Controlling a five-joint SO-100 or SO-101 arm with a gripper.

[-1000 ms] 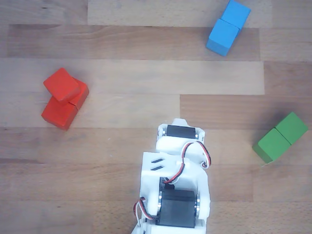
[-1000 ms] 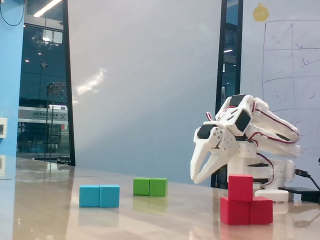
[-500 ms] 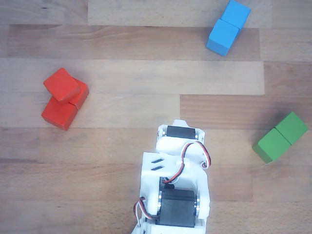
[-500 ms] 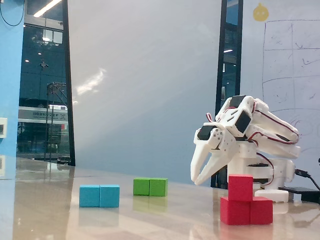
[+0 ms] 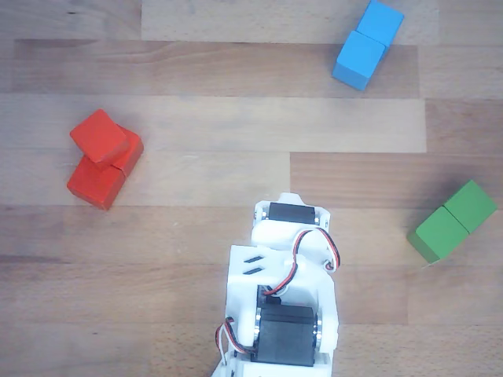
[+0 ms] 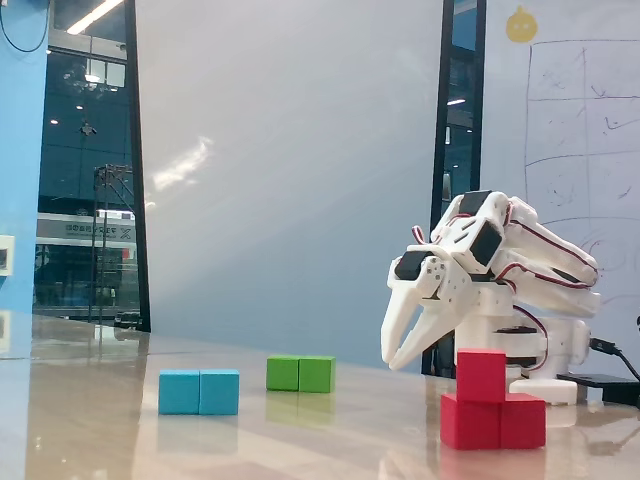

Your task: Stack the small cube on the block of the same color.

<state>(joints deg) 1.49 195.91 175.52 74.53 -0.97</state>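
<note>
A small red cube (image 5: 99, 135) (image 6: 481, 374) rests on top of the two-cube red block (image 5: 96, 185) (image 6: 495, 422), turned a little askew on it and over one end. My gripper (image 6: 393, 360) hangs point-down in the fixed view, left of and behind the red stack and clear of it. Its jaws stand close together with nothing between them. In the other view only the white arm body (image 5: 287, 298) shows at the bottom middle; the fingertips are hidden under it.
A blue block (image 5: 367, 43) (image 6: 199, 391) lies at the top right of the other view. A green block (image 5: 453, 220) (image 6: 300, 373) lies at its right edge. Both rest flat on the wooden table (image 5: 204, 94).
The gripper's jaws stayed still in the fixed view between one second ago and half a second ago. The blocks and the arm have stayed put since.
</note>
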